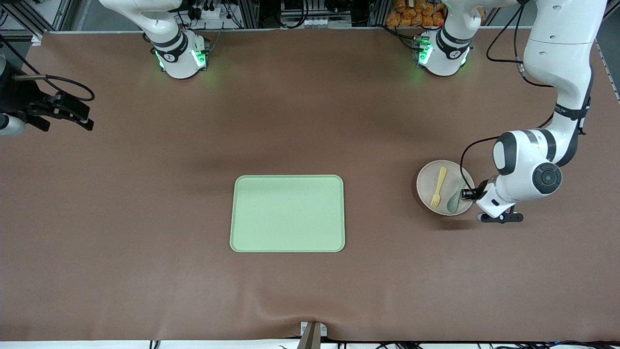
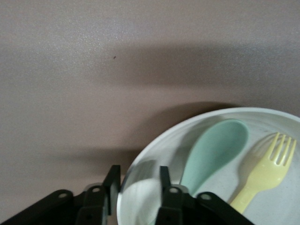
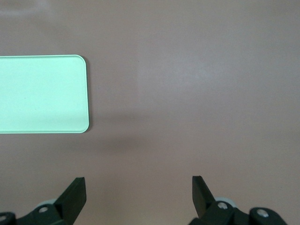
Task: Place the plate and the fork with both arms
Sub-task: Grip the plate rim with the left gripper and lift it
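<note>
The pale round plate (image 1: 428, 180) lies on the brown table toward the left arm's end. The pale-yellow fork (image 1: 439, 186) lies in it beside a grey-green spoon (image 1: 454, 198). My left gripper (image 1: 469, 195) is low at the plate's edge. In the left wrist view the left gripper (image 2: 138, 176) is open and straddles the plate's rim (image 2: 206, 124), one finger outside it and one over the inside, with the fork (image 2: 267, 173) and spoon (image 2: 215, 150) close by. My right gripper (image 1: 86, 118) waits open and empty at the right arm's end; it also shows in the right wrist view (image 3: 139, 187).
A rectangular light-green tray (image 1: 287, 213) lies mid-table, nearer the front camera than the arms' bases; its corner shows in the right wrist view (image 3: 42, 93). Bare brown table surrounds the tray and the plate.
</note>
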`<state>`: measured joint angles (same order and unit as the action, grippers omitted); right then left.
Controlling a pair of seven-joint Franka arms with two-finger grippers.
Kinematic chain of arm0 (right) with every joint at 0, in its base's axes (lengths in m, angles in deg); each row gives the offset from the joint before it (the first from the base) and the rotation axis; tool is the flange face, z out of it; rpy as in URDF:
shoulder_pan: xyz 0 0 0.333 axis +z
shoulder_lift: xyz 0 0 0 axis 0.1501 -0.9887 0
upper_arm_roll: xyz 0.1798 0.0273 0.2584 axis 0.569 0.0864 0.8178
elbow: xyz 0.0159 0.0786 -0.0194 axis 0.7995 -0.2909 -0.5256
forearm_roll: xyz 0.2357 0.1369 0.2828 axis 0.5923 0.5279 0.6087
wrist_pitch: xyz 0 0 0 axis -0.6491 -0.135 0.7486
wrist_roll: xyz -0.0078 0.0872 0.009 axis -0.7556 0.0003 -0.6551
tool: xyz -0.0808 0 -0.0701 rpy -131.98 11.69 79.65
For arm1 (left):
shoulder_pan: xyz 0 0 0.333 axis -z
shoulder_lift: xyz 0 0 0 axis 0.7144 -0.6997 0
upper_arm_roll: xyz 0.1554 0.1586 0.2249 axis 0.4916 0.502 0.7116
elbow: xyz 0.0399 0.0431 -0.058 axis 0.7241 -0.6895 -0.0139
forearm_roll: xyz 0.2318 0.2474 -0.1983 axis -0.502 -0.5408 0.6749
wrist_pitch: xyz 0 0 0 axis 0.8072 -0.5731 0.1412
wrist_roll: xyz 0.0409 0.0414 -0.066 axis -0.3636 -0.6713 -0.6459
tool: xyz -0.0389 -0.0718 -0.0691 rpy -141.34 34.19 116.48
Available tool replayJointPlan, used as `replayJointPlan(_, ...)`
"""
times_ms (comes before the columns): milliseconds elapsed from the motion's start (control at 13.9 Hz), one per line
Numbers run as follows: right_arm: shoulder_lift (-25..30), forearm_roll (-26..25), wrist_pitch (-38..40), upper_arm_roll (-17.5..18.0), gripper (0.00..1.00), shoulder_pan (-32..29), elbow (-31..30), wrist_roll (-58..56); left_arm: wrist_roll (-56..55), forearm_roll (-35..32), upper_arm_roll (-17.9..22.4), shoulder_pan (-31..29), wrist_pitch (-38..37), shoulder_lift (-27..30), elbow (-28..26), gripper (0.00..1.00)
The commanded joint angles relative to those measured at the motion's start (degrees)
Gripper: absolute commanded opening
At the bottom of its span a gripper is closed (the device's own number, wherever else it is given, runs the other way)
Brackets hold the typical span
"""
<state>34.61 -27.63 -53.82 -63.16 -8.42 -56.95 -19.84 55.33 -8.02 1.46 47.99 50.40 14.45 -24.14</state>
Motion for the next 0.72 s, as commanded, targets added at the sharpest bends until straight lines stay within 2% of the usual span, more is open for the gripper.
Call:
replayJointPlan(0,-0.18,0.56,0.51,0.64,1.0,-1.27,0.53,-1.11,1.28,3.63,-0.49,-0.63,0.46,-1.02,1.12,0.28)
replayJointPlan(215,-0.18,0.56,0.51,0.64,1.0,-1.27,0.53,-1.11,1.28,3.73,-0.49,-0.54,0.54,-1.28,1.13,0.12)
replayJointPlan(503,-0.18,0.56,0.6,0.64,1.0,-1.27,0.53,-1.11,1.28,3.73,-0.57,-0.46,0.46,-1.98,1.13,0.0)
replayJointPlan(646,-0.18,0.56,0.6,0.64,1.0,-1.27,0.53,-1.11,1.28,3.82,-0.57,-0.37,0.46,-1.98,1.21,0.0)
